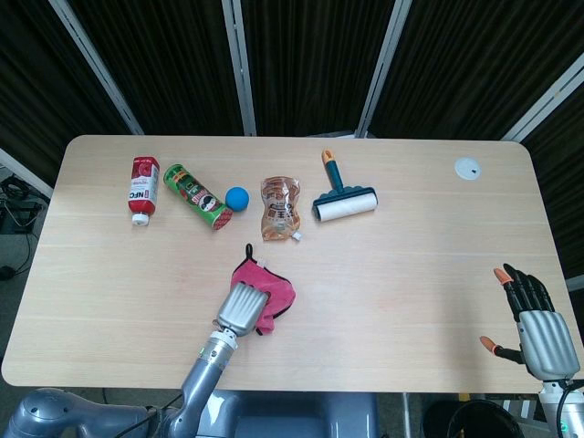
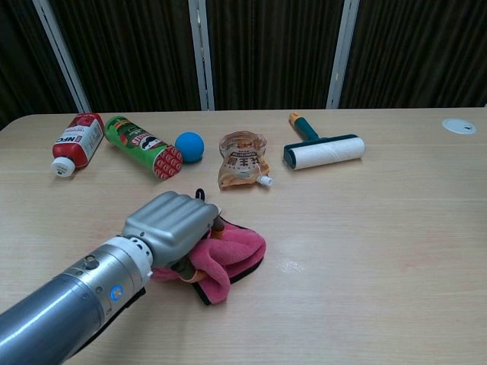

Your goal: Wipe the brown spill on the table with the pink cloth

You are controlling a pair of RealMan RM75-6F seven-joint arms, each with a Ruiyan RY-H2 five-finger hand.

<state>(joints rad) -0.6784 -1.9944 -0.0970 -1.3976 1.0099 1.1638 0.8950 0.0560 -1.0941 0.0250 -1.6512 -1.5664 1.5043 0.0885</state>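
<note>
My left hand (image 2: 171, 228) is pressing down on the pink cloth (image 2: 232, 255), fingers curled over the bunched fabric and gripping it against the wooden table (image 1: 401, 274), a little left of centre and toward the near edge. The cloth is lying crumpled under my palm, its dark loop (image 1: 247, 248) poking out on the far side. My right hand (image 1: 534, 319) is hovering at the table's near right corner, fingers spread apart and holding nothing. Along the far side, from left to right, are lying a red bottle (image 1: 141, 187), a green chip can (image 1: 196, 195), a blue ball (image 1: 237, 198), a brown pouch (image 1: 279, 208) and a lint roller (image 1: 343, 195), all well apart from the cloth. I cannot make out the brown spill in either view.
</note>
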